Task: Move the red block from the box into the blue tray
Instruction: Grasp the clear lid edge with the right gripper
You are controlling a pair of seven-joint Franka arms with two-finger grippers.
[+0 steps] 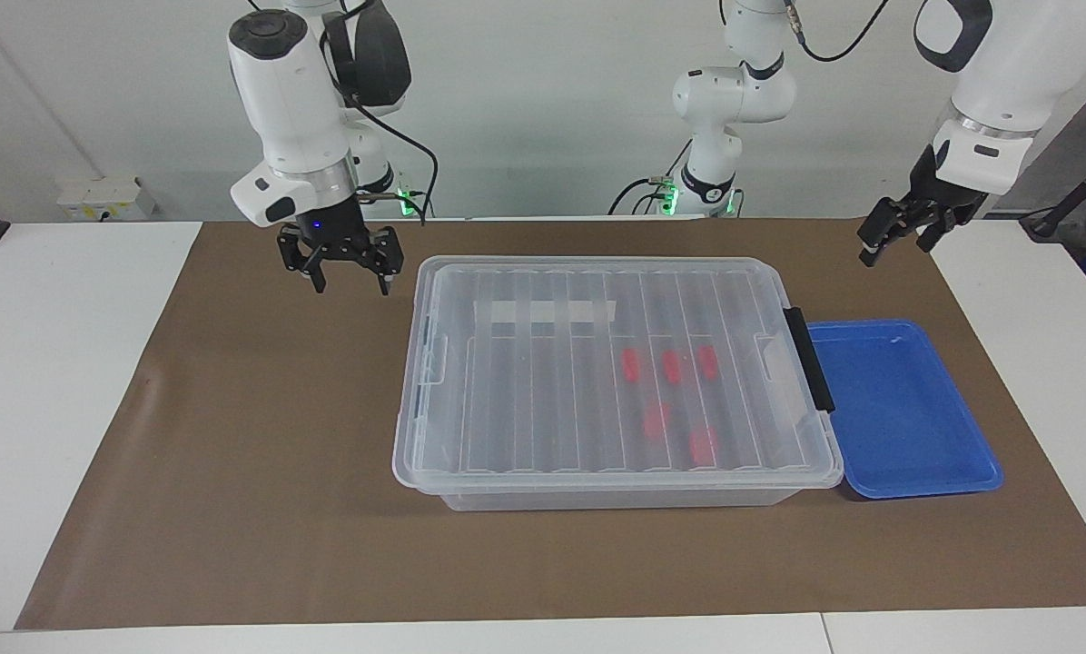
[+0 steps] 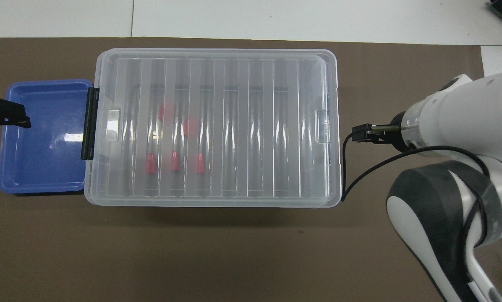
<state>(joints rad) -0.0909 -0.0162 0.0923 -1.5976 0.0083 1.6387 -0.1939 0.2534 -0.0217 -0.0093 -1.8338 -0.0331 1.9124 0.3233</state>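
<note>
With lid on the large clear plastic box [image 1: 616,381], small red plastic blocks [image 1: 669,365] inside, shallow blue plastic tray [image 1: 902,409] beside, we hover right pincer [image 1: 350,283] spread, left pincer [image 1: 897,236] spread & waiting; next: unlatch, lift lid.

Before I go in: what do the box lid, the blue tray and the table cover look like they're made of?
Box lid: clear, ribbed, glossy plastic; the red blocks show through it. Blue tray: smooth, shiny, opaque moulded plastic, with glare on its floor. Table cover: matte brown sheet, probably paper, faintly creased.
</note>
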